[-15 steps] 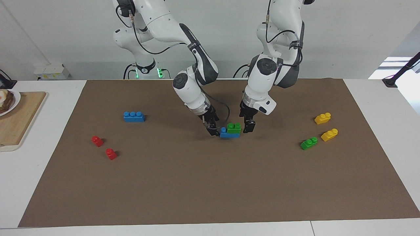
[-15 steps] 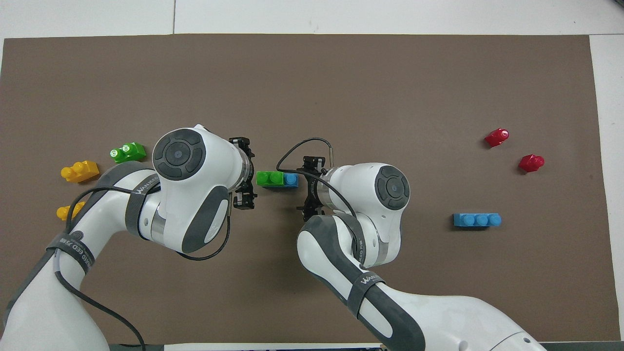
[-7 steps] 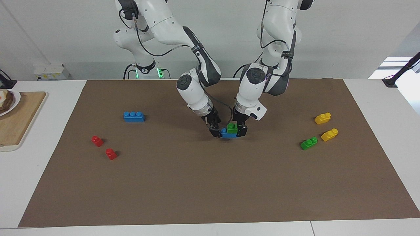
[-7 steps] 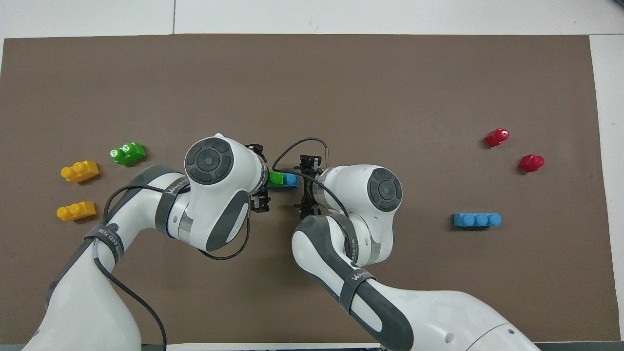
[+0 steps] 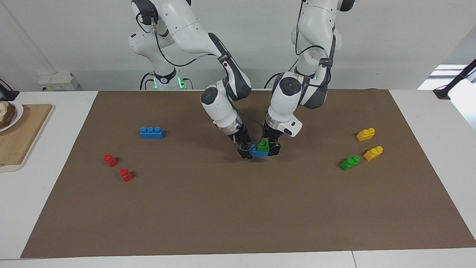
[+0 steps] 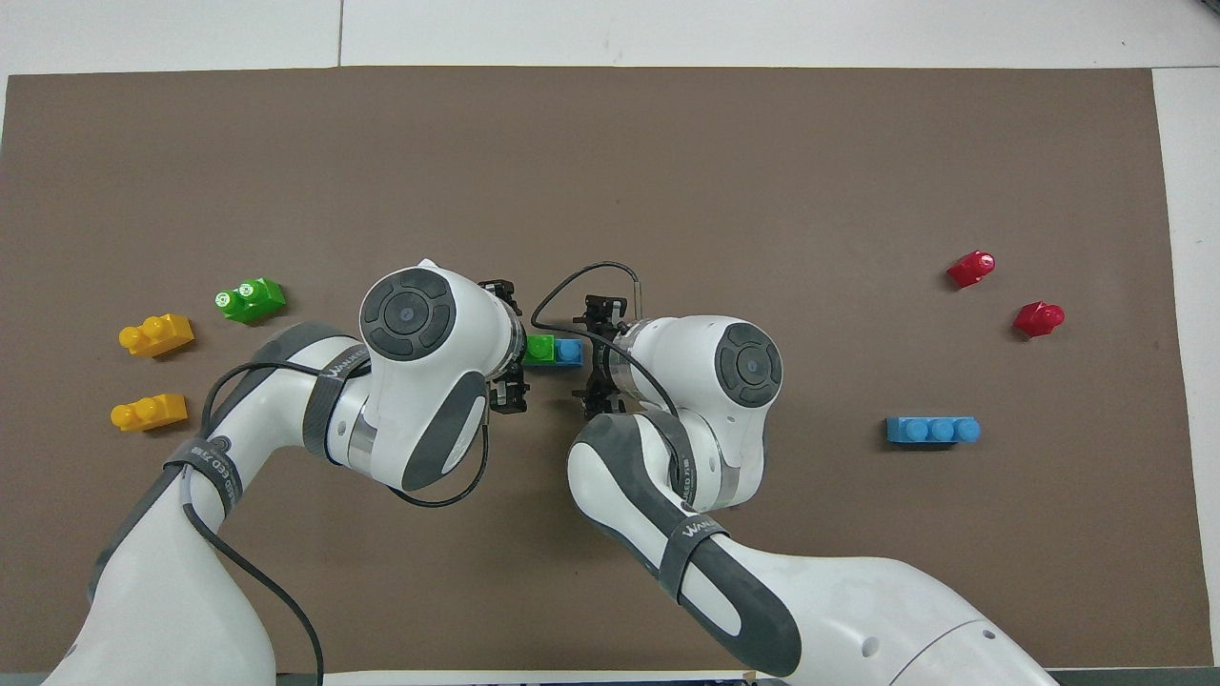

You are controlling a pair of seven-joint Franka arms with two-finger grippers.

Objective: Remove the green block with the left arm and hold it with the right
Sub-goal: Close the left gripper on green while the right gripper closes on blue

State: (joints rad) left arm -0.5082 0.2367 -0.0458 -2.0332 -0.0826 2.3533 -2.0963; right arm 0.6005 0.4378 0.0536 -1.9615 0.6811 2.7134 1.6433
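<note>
Two green blocks, two blue bricks, two yellow, two red. The green block (image 5: 263, 146) sits mid-mat atop a blue brick (image 5: 256, 152). The left gripper (image 5: 271, 147) sits open around the green block; the right gripper (image 5: 246, 152) has closed in on the blue brick, grip unclear.

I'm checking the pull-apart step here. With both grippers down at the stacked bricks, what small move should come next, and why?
Probably the left gripper should close on the green block and lift. It sits around that block, which is still seated on the blue brick. The right gripper is at the blue brick's free end to hold it down.
</note>
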